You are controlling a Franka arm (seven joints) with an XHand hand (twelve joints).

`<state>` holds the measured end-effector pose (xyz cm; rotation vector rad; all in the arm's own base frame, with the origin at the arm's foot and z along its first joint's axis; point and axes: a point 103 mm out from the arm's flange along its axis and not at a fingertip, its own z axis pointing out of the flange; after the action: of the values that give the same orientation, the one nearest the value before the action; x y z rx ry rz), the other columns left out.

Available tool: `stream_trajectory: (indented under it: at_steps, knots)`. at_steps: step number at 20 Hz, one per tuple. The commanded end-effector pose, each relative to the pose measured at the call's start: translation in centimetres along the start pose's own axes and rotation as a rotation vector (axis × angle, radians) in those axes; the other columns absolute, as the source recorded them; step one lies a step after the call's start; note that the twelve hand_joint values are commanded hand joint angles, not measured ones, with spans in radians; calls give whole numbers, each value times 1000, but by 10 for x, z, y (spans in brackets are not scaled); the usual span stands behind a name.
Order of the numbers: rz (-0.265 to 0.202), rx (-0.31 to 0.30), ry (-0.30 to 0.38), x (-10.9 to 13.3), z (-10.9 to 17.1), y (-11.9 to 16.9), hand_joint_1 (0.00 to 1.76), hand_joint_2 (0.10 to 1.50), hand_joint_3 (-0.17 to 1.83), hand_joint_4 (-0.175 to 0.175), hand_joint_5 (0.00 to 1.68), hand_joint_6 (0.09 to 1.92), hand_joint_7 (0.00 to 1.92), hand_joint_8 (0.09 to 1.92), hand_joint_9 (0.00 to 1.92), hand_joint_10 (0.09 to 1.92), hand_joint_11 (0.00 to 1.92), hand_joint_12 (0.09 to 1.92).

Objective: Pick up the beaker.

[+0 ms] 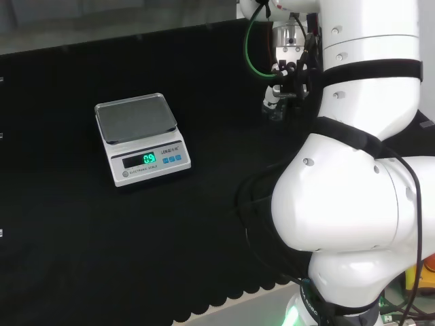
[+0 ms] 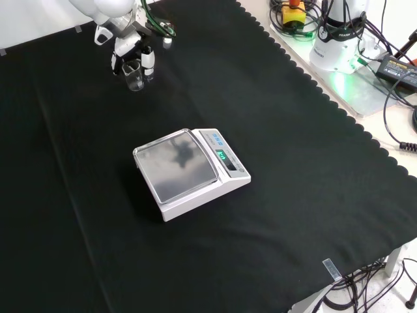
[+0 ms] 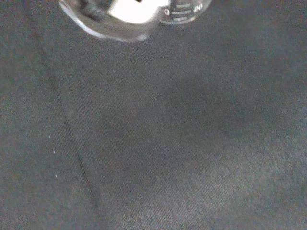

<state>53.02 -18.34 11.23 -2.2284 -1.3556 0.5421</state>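
Clear glass, the beaker (image 2: 134,75) is standing near the far edge of the black cloth (image 2: 273,195), with the hand (image 2: 133,49) curling its fingers around its wall, where this light, slippery, fragile vessel is probably best gripped, below the rim.

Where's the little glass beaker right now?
In the front view the beaker is at top left, at the hand, far behind the scale.

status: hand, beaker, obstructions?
Black and white hand at small clear glass beaker, fingers beside it; grasp unconfirmed. Beaker upright on black cloth. White electronic scale well apart, not obstructing.
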Motion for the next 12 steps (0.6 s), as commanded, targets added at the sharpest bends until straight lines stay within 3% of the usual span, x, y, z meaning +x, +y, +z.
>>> stream_trajectory:
  at_steps: [1,5,6,8,9,12]
  knots:
    - [-6,-70,8,5,-6,-2,1196,735,501,-151,685,614,825,764,1252,233,1400,625]
    - [-3,-116,27,3,-11,-4,1254,699,671,-164,810,726,966,745,1328,162,1346,605]
    - [-2,-127,32,2,-13,-5,1299,754,586,-169,838,735,1007,820,1343,159,1343,607]
    - [-2,-144,39,4,-16,-9,1265,949,273,-82,898,921,1066,904,1372,158,1358,612]
    - [-4,-148,35,5,-18,-11,1253,1010,163,-59,917,960,1083,911,1384,158,1365,611]
    - [-3,-163,-4,9,-27,-20,1242,1071,49,-37,939,989,1102,913,1401,160,1373,609]
